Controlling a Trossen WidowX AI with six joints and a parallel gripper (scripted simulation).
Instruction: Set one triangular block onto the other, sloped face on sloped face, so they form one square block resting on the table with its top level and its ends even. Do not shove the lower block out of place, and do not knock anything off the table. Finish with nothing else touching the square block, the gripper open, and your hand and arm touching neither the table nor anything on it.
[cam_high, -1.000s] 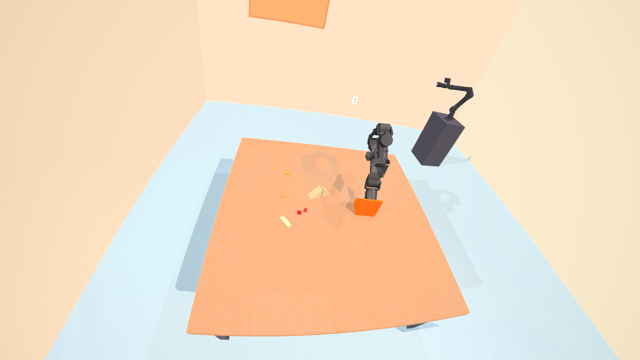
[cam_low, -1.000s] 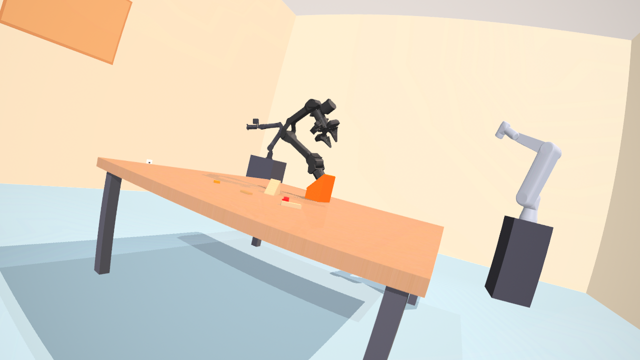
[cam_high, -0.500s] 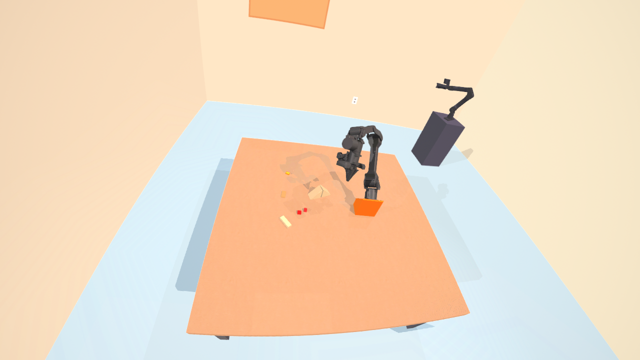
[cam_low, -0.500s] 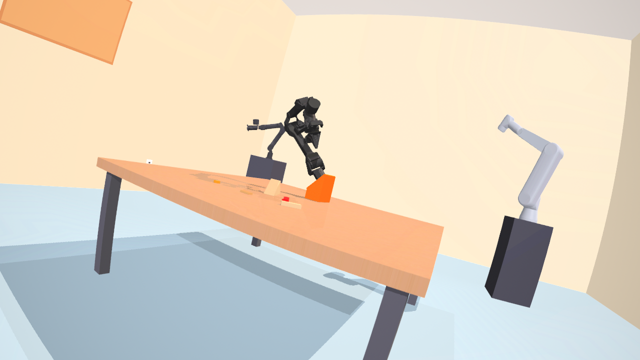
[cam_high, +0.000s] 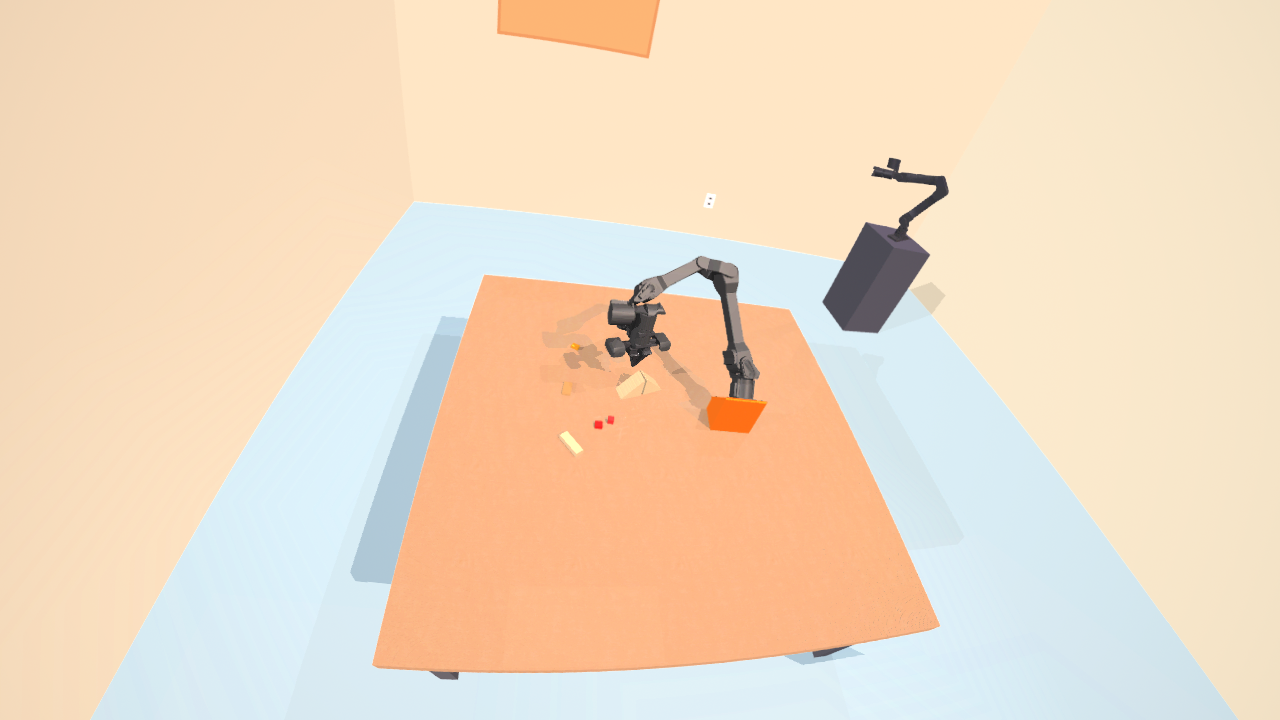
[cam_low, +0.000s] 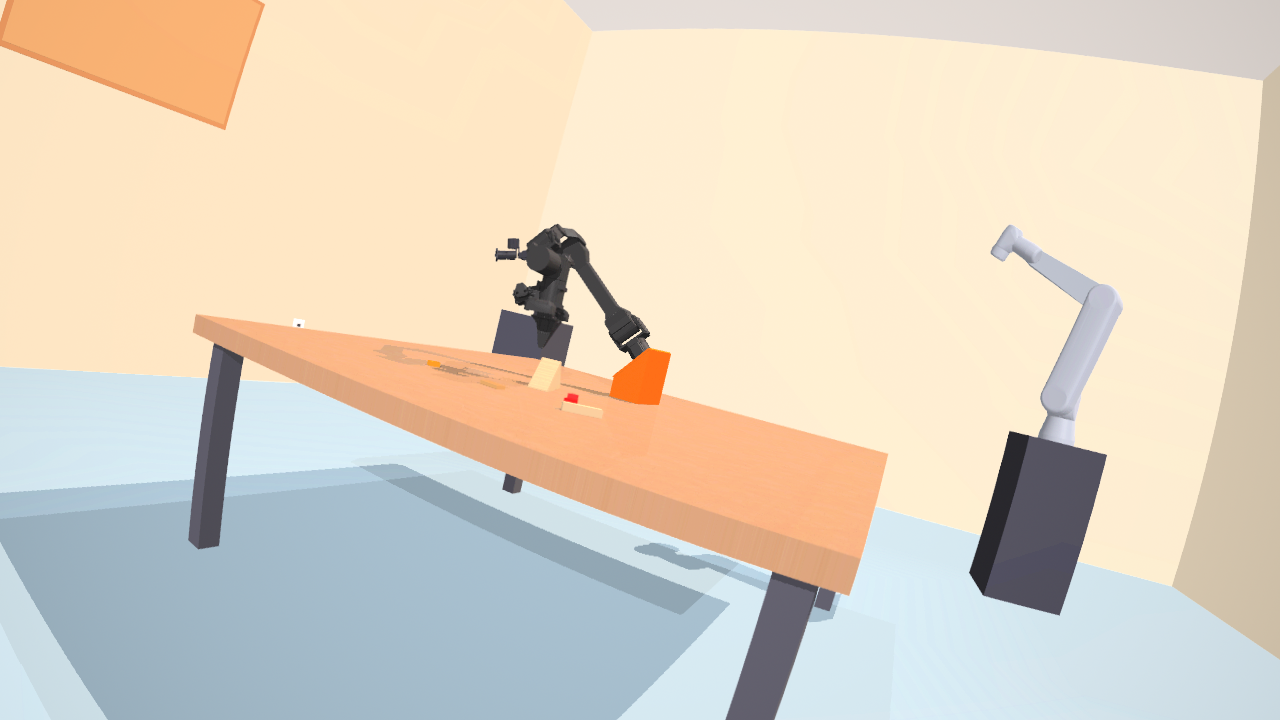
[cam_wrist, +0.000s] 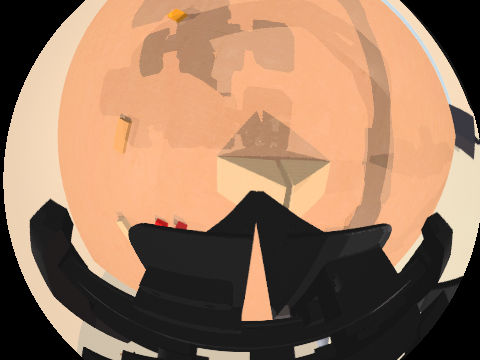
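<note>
Two pale wooden triangular blocks stand side by side on the table (cam_high: 644, 555) (cam_low: 760, 465), parted by a narrow gap. The left block (cam_high: 629, 385) (cam_low: 544, 374) (cam_wrist: 231, 179) and the right block (cam_high: 652, 385) (cam_wrist: 314, 186) slope down away from each other, like a tent, with their upright faces toward the gap. My gripper (cam_high: 636, 363) (cam_low: 542, 345) (cam_wrist: 255, 197) is shut and empty, pointing down just above the blocks. Its fingers hide part of them in the wrist view. The right block is mostly hidden in the exterior view.
An orange block (cam_high: 566, 388) (cam_wrist: 122, 135) and a small yellow-orange piece (cam_high: 574, 346) (cam_low: 433, 363) (cam_wrist: 176, 15) lie left of the pair. Two red cubes (cam_high: 597, 425) (cam_high: 610, 420) and a cream bar (cam_high: 571, 443) (cam_low: 582, 410) lie nearer the top camera. My orange base mount (cam_high: 735, 416) (cam_low: 640, 379) stands right.
</note>
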